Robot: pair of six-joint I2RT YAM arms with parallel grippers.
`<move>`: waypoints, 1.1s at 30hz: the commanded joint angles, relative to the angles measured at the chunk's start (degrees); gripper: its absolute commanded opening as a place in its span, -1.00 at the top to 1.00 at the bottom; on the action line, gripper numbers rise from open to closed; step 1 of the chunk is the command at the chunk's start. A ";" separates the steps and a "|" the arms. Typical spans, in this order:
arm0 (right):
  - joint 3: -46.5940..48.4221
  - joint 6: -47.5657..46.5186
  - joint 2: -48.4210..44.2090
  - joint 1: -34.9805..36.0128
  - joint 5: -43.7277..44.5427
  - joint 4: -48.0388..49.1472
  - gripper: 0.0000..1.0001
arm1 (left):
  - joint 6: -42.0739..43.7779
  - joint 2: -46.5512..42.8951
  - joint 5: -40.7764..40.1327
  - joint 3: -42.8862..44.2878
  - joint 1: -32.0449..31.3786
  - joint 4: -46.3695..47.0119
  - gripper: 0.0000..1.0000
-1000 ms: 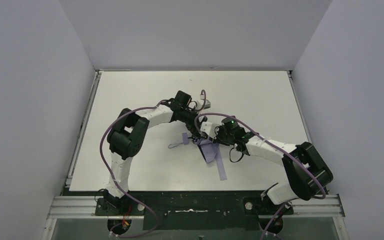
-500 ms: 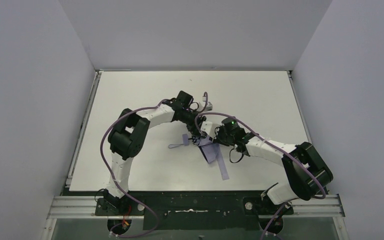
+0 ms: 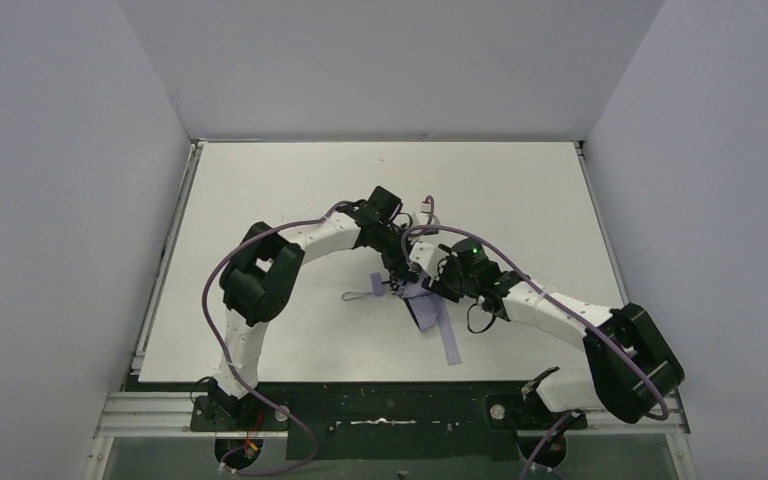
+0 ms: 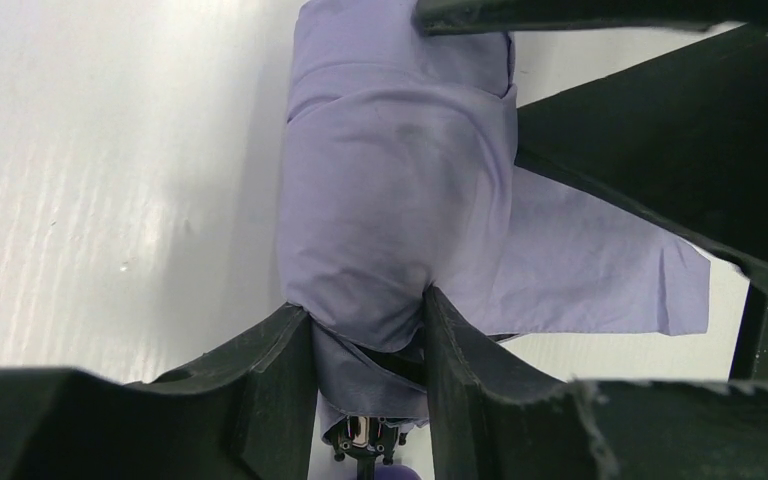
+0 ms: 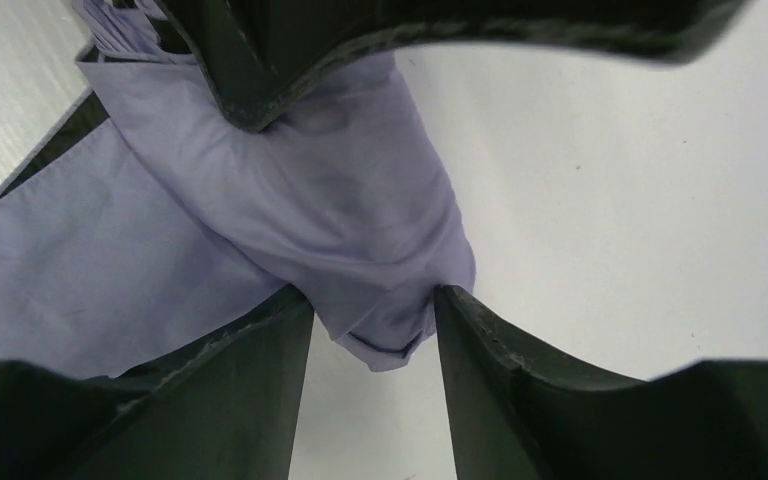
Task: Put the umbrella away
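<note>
A white tabletop (image 3: 260, 180) fills the middle of the overhead view. Plain grey walls (image 3: 60, 150) close it in at the far, left and right edges. A metal strip (image 3: 165, 270) runs down its left edge. An aluminium rail (image 3: 390, 412) crosses below its near edge.

The lavender umbrella (image 3: 426, 312) lies collapsed, its fabric bundled, one flap loose.
</note>
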 commanded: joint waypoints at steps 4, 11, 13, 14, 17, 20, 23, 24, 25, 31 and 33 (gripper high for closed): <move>-0.76 8.20 -17.91 0.47 -1.13 -3.45 -0.04 | 5.16 -2.05 -10.77 -2.91 -4.06 -6.16 1.00; 1.26 23.65 -35.74 0.56 7.45 -5.57 -0.07 | 7.45 -5.92 -21.81 -8.49 -6.94 -2.42 1.00; 3.67 28.08 -37.71 0.52 13.84 -7.32 -0.09 | 8.10 -6.64 -24.77 -9.70 -7.97 -1.83 1.00; 4.98 30.11 -38.15 0.43 16.49 -8.27 -0.10 | 8.52 -6.95 -25.91 -10.27 -8.69 -1.50 1.00; 9.15 38.43 -37.95 -0.23 26.74 -12.64 -0.17 | 9.46 -7.75 -29.26 -12.06 -10.29 -0.02 1.00; 13.87 42.61 -34.69 -4.09 30.55 -18.14 -0.27 | 9.53 -8.21 -32.66 -13.93 -11.51 2.52 1.00; 15.72 45.20 -29.85 -12.62 23.75 -19.97 -0.33 | 10.75 -8.32 -36.82 -15.79 -13.43 5.16 1.00; 16.30 45.27 -28.08 -15.64 19.20 -19.94 -0.34 | 11.24 -8.33 -38.29 -16.46 -14.01 6.11 1.00; 16.90 45.20 -25.99 -19.38 14.89 -19.91 -0.36 | 11.88 -8.34 -39.43 -17.49 -14.61 7.07 1.00; 19.28 43.97 -14.97 -28.16 -3.98 -14.77 -0.48 | 16.47 -8.82 -49.26 -23.33 -18.73 15.37 1.00; 19.62 43.34 -12.21 -29.54 -9.60 -11.16 -0.55 | 18.35 -9.12 -51.52 -25.36 -20.07 18.20 1.00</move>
